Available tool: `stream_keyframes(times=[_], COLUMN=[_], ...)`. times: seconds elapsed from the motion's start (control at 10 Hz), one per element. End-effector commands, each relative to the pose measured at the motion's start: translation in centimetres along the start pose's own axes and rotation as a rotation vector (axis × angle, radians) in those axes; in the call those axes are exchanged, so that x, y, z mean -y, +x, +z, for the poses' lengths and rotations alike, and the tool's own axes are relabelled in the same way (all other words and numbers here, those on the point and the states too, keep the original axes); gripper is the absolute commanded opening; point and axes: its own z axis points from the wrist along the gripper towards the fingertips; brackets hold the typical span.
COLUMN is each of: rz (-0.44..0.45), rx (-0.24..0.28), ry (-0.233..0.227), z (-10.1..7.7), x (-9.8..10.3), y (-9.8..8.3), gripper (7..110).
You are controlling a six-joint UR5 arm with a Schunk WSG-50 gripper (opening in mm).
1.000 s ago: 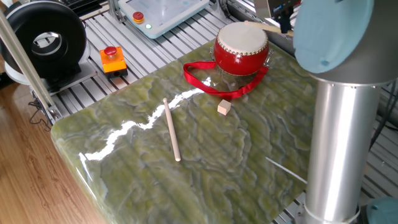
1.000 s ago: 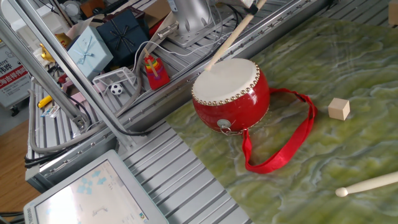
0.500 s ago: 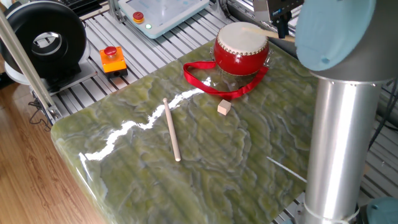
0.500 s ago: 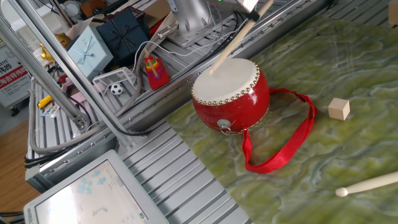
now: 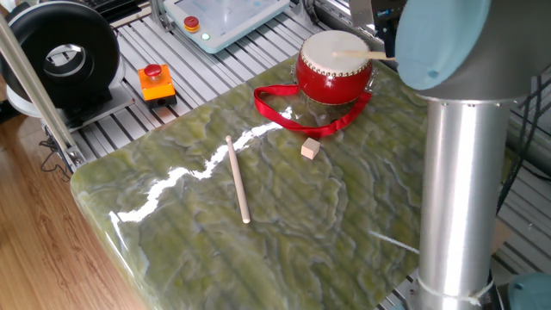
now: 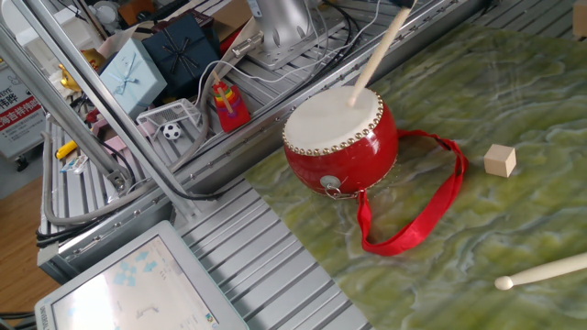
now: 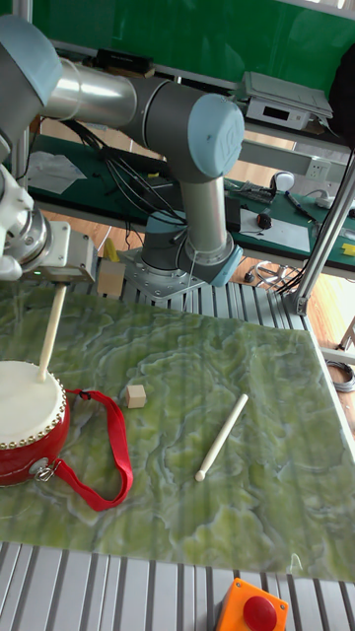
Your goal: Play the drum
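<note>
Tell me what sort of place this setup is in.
Most likely a robotics lab or test bench: a UR5 arm bolted to slatted aluminium framing, an orange emergency-stop box, and loose cables by the drum.

The grey, tube-limbed arm (image 7: 128,99) with pale blue joint caps rises from its round base (image 7: 182,266) at the far side of the table, bends at a big blue-capped elbow (image 7: 212,133) and reaches across to the left. Its silver-grey wrist (image 7: 25,232) hangs low, and the two-finger gripper (image 7: 61,274) beneath it points down. The fingers are mostly hidden; they seem clamped on a slim pale wooden stick (image 7: 49,333), slightly tilted.
</note>
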Motion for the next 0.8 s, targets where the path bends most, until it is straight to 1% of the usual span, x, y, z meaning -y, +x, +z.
stream_keyframes(times=[0.0,0.2,0.3,0.4,0.5,0.6,0.7], rz=[0.045,0.082,0.089,0.093,0.09,0.071,0.081], rx=[-0.083,-0.134,-0.145,-0.122,-0.03,0.113,0.208], ry=[-0.014,0.035,0.053,0.054,0.06,0.111,0.197], z=[-1.1,-1.9,-2.2,-2.0,-1.6,-1.6,-2.3], x=[-1.6,-1.4,-1.2,-1.1,-0.4,1.6,4.0], y=[1.5,2.5,2.8,2.3,0.3,-2.7,-4.5], gripper=[7,7,7,7,7,7,7])
